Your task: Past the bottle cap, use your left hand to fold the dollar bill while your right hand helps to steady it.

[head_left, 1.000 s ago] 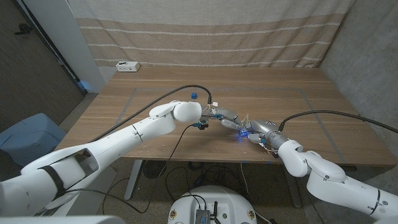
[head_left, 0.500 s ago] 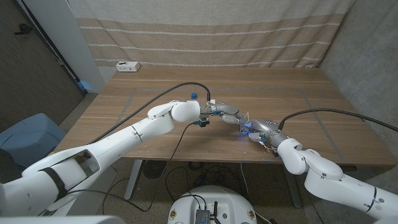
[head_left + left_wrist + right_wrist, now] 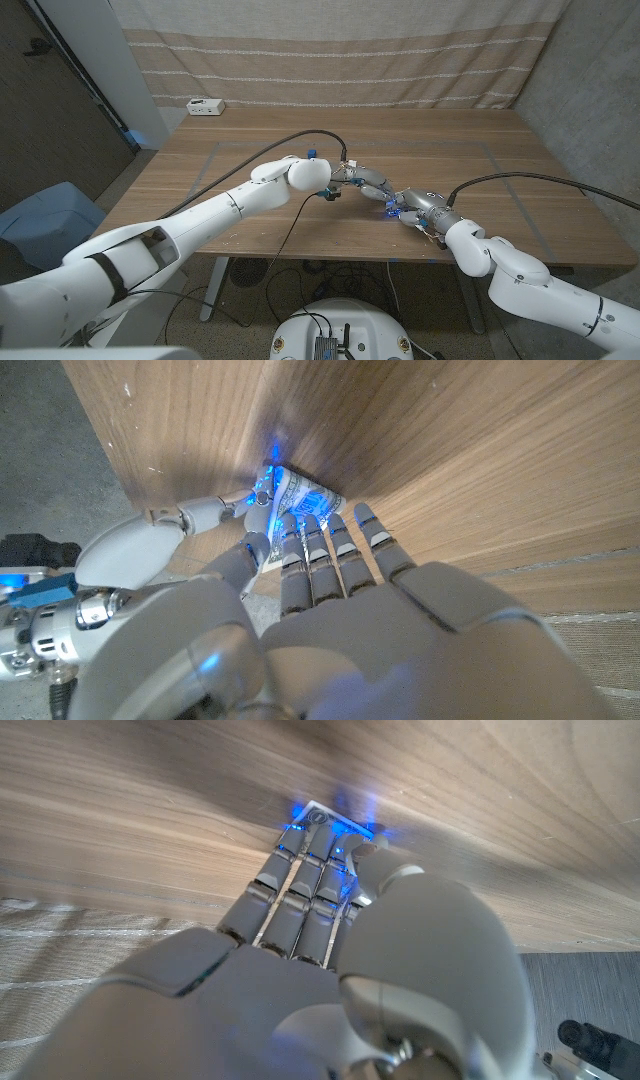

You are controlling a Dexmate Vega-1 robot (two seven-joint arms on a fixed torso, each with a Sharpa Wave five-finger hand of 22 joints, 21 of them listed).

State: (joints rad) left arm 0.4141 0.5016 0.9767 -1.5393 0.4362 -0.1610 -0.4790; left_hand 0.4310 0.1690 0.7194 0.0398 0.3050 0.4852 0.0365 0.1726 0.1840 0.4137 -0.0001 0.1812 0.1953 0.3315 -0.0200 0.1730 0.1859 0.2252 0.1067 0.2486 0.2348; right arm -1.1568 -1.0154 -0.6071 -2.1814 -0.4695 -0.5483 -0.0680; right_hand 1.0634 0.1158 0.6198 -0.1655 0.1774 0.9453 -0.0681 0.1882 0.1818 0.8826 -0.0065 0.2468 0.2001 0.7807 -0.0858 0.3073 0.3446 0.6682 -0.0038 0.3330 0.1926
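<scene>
The dollar bill (image 3: 308, 494) lies on the wooden table (image 3: 450, 150) between my two hands, near the front edge. My left hand (image 3: 366, 185) reaches over it from the left; its fingers (image 3: 330, 545) lie along the bill, and one edge of the bill sits between thumb and fingers. My right hand (image 3: 416, 205) comes in from the right with thumb and fingers (image 3: 300, 885) pinching the bill (image 3: 338, 819), lit by a blue glow. That right hand (image 3: 150, 545) also appears in the left wrist view, fingertip on the bill's end. The small blue bottle cap (image 3: 312, 153) stands behind my left forearm.
A white box (image 3: 205, 105) sits at the table's far left corner. A black cable (image 3: 290, 145) arcs over my left arm, another (image 3: 520, 182) over my right. A blue chair (image 3: 45, 215) stands left of the table. The striped curtain hangs behind.
My left arm and hand have shifted a little to the right, closing on the right hand. The right hand has stayed where it was.
</scene>
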